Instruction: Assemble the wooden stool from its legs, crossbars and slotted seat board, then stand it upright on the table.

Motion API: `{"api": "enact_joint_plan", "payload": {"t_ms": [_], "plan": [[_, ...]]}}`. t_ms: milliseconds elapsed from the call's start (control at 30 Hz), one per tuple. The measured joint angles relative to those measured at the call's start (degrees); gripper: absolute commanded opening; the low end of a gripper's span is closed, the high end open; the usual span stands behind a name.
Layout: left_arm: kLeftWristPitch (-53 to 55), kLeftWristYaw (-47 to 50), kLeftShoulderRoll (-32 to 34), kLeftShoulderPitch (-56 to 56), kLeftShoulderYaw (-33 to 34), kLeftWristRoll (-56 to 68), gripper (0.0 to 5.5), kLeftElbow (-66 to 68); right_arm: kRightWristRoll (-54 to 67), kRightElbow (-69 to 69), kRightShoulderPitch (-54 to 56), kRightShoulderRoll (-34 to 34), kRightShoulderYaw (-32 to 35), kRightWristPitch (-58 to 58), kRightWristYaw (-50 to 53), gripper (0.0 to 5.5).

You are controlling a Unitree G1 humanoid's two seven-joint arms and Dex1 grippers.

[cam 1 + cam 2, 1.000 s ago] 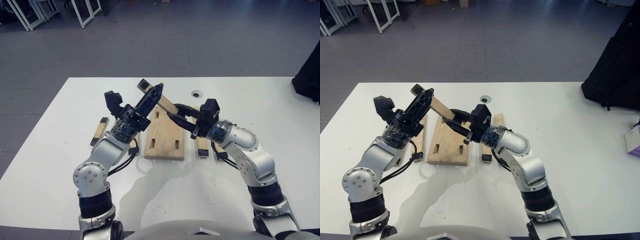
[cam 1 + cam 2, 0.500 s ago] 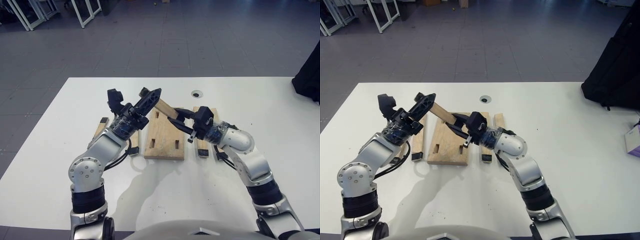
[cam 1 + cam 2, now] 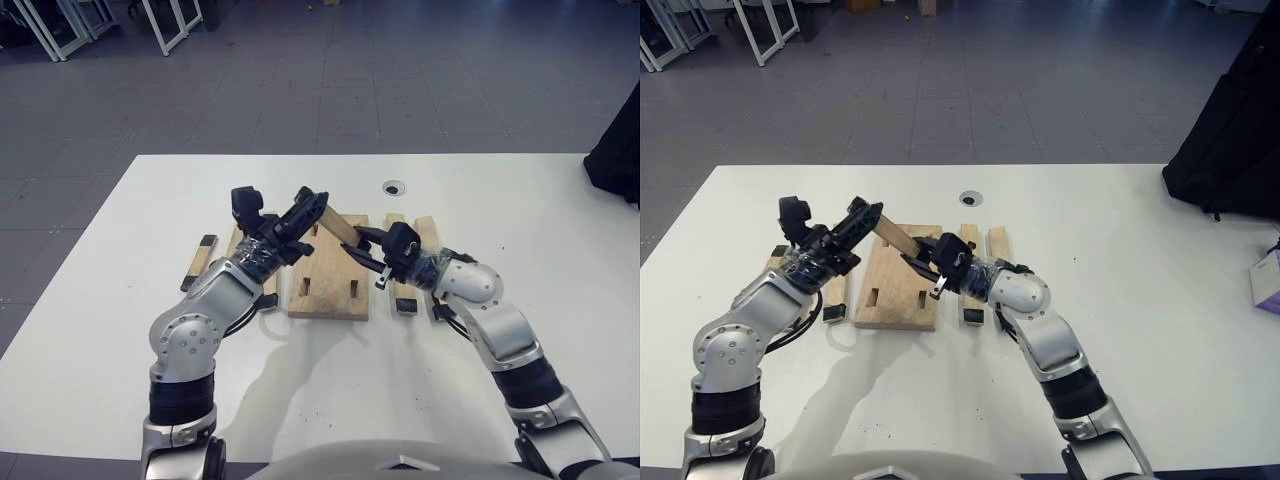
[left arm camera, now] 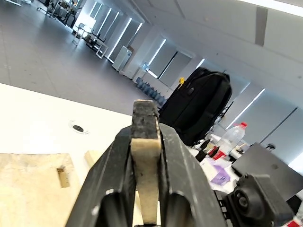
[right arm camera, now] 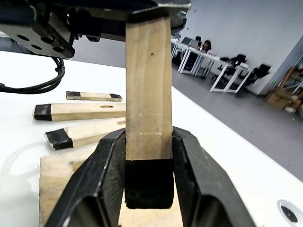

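One wooden crossbar (image 3: 335,224) with black-capped ends hangs tilted over the slotted seat board (image 3: 327,278), which lies flat on the white table (image 3: 520,200). My left gripper (image 3: 308,204) is shut on the crossbar's raised end (image 4: 144,156). My right gripper (image 3: 363,244) is shut on its lower, capped end (image 5: 147,187), just above the board's far right part. Two legs (image 3: 403,288) (image 3: 428,236) lie to the right of the board. Two more legs lie to its left, partly under my left arm. A short crossbar (image 3: 200,261) lies farther left.
A round cable hole (image 3: 394,187) sits in the table behind the board. Bare tabletop stretches to the right and along the near edge. The floor beyond the far edge is open, with table frames (image 3: 170,20) in the far background.
My right arm has carried the crossbar down and forward, closer to the seat board. The crossbar's tilt is now shallower and its lower end sits nearer the board's slots.
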State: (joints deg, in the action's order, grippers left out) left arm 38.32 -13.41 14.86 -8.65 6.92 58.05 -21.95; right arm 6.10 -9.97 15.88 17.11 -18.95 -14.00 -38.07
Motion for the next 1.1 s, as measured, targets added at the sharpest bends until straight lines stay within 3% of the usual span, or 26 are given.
{"api": "enact_joint_plan", "payload": {"t_ms": [267,467,900,1100], "plan": [[-10.05,0.22,2.95,-2.99,4.52,-14.78,0.41,3.42,0.50,-1.31,-1.20,0.82,0.08,-6.56,0.66,3.55],[-14.10,3.55,11.63,-2.69,11.96,-28.18,0.41,13.95,-1.30,-2.13,-1.96,-1.94,0.94,-9.02,6.92,3.55],[-12.12,6.67,9.55,-4.24,10.58,-35.75,0.41,20.40,-1.94,-2.21,-2.09,-5.89,1.09,-13.75,13.16,3.55],[-11.05,6.58,7.57,-4.01,10.10,-35.85,0.41,18.61,-6.36,0.64,-1.88,-11.15,4.58,-13.38,25.50,3.55]]}}
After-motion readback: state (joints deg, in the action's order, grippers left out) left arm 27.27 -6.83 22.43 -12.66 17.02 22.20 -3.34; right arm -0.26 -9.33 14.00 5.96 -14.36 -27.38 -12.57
